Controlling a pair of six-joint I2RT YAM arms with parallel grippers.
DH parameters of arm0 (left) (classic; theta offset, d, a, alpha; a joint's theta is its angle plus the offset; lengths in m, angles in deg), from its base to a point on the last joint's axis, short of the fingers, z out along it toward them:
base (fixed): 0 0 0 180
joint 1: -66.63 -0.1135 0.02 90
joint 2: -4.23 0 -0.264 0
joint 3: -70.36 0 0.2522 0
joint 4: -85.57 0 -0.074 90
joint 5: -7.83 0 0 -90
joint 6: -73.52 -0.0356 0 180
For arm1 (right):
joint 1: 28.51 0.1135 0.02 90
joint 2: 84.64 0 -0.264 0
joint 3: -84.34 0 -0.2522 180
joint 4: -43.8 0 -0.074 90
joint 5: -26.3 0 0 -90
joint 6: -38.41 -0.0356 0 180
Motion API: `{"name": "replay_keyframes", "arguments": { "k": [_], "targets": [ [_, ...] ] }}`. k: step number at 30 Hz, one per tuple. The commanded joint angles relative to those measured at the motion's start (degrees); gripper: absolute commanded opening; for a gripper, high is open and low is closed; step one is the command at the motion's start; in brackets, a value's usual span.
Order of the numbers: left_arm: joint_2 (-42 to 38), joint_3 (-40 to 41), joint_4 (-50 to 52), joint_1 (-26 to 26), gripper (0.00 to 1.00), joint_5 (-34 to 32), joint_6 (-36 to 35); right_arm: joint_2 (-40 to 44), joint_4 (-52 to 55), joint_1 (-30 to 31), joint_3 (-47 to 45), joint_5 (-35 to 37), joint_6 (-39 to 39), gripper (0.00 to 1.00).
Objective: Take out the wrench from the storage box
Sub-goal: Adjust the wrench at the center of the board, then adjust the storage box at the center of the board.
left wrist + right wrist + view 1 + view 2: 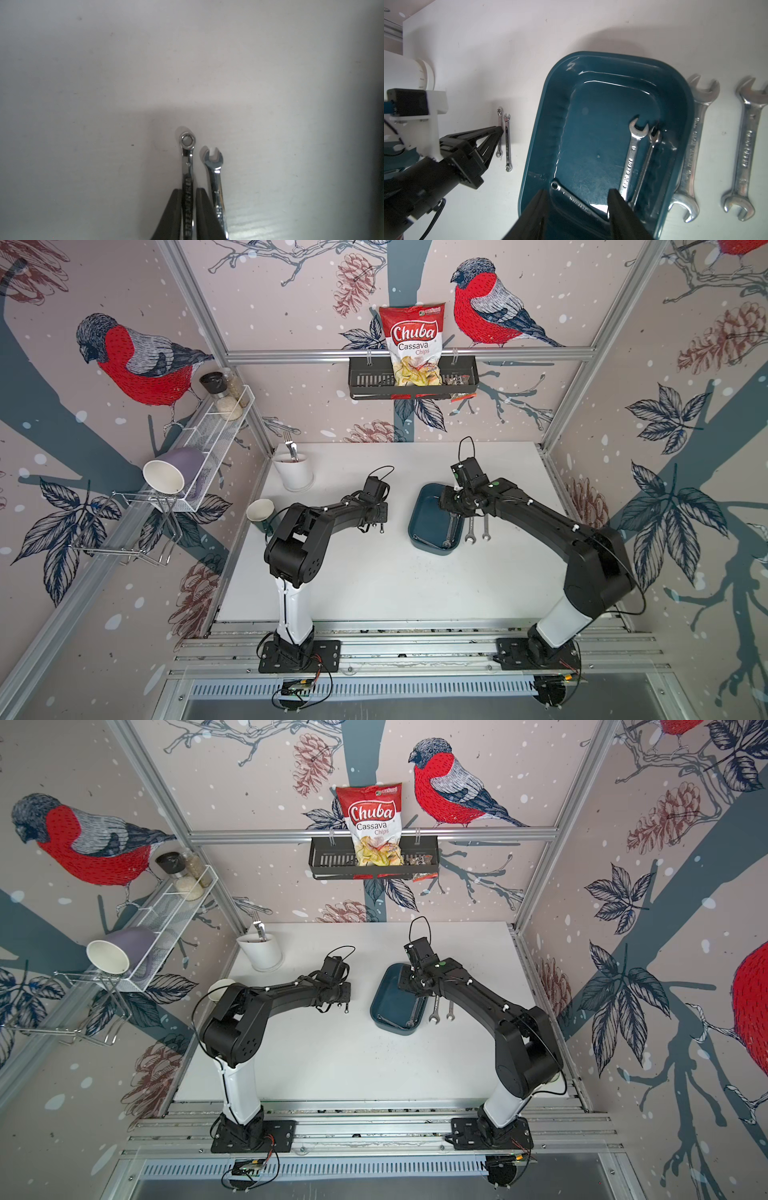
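Teal plastic, glossy under the lamp: that was the storage box [428,518], sitting on the white table [374,593] between the two arms in both top views, closer to the right one.

The right gripper [577,192] hung over one end of the box, jaws about half spread and gripping nothing. On the box floor between its fingers [618,209] lay a slim wrench [571,197], flat and not pinched. Two more were inside: a broad open-end wrench [632,158] and a thin wrench [644,170], side by side along one long wall.

Outside that wall, two were already on the table. The nearer big wrench [693,149] lay just beside the box, and the outer big wrench [745,145] lay parallel to it, a little further off.

Over to the left gripper [189,190], which was down low on the table and well apart from the box. Its jaws stood only a sliver apart, astride the shaft of a ring-end wrench [188,162] lying flat on the tabletop. Whether the pads pressed on that shaft or merely flanked it, I could not tell. A little spanner [216,182] lay just beside it, parallel and outside the jaws.
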Motion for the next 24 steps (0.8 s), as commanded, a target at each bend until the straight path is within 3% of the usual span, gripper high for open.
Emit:
{"name": "replay_keyframes", "arguments": {
  "k": [1, 8, 16, 24],
  "targets": [
    [0.17, 0.40, 1.88, -0.40, 0.19, -2.57, 0.70, -2.60, 1.47, 0.31, 1.54, 2.88, -1.85, 0.52],
    [-2.66, 2.15, 0.95, -0.66, 0.22, 0.15, 0.44, -9.24, 6.30, 0.70, 7.37, 6.09, -2.36, 0.52],
    [-11.73, 2.98, 2.31, -0.28, 0.35, 2.60, 1.45, -16.95, 13.66, 2.02, 14.50, 9.63, -5.46, 0.53],
    [-13.90, 5.08, -3.41, 5.35, 0.39, 16.58, 3.02, -18.56, 13.13, 2.16, 13.90, 10.06, -7.78, 0.56]
  ]
}}
